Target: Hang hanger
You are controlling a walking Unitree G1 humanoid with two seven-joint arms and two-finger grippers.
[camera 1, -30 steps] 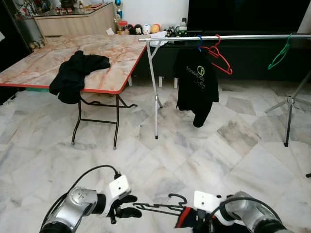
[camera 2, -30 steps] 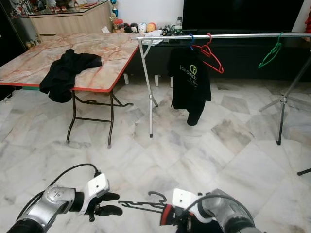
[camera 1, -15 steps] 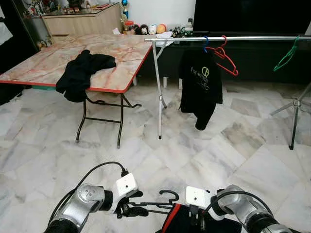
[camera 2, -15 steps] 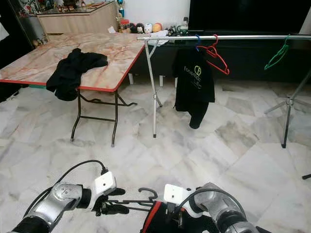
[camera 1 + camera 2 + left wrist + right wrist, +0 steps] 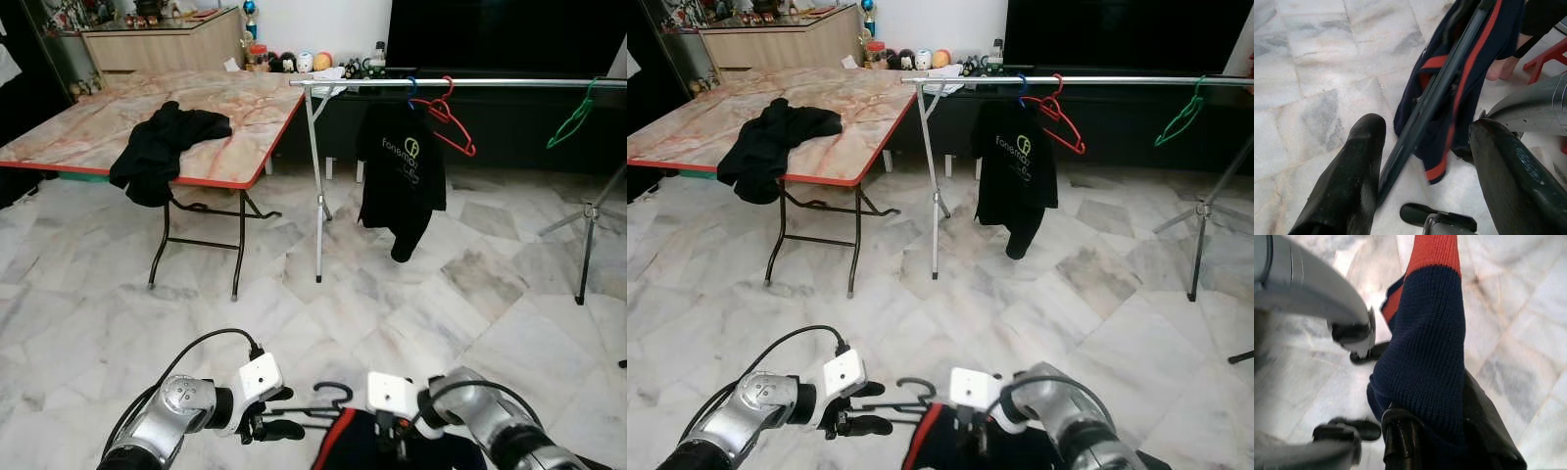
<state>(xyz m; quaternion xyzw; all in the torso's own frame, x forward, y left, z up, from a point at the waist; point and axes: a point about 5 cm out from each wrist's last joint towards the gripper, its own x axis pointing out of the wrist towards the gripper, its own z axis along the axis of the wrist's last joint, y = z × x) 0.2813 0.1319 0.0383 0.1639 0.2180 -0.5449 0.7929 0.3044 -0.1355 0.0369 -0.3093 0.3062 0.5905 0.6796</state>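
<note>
Hanger (image 5: 328, 403) low and close in front of the robot, between the two grippers, well above the marble floor (image 5: 470, 284). Long axis runs roughly level, left to right; hook up and slightly forward.

Rail (image 5: 470, 83) lies ahead and well apart, beyond open floor, right of the table's (image 5: 118, 137) near right corner. The coming move looks to turn on that: hanger must go up and forward to the rail, hook leading. Judged: carry phase, hanging not yet done.

Right gripper (image 5: 1415, 431): fingers closed around the navy-and-red knit (image 5: 1425, 357) draped on the hanger, cloth bunched between them. It carries the load, and is the arm on the rail's side.

Left gripper (image 5: 1422, 166): fingers spread apart, the hanger's dark bar (image 5: 1435, 107) passing between them. Bar runs just beside one finger (image 5: 1359, 161); contact cannot be told. The other finger stands clear. No grip here, more a guide at the hanger's left end.

Hanger looks dark, thin, plastic or wire; garment hangs off it in a loose fold with red stripe edging, likely to swing or slip.

On the rail already: black T-shirt (image 5: 402, 166) on a blue hook, bare red hanger (image 5: 446, 113) just beside it, green hanger (image 5: 571, 113) toward the right end. Free rail between red and green. Black garment (image 5: 162, 147) heaped at the table's front edge
</note>
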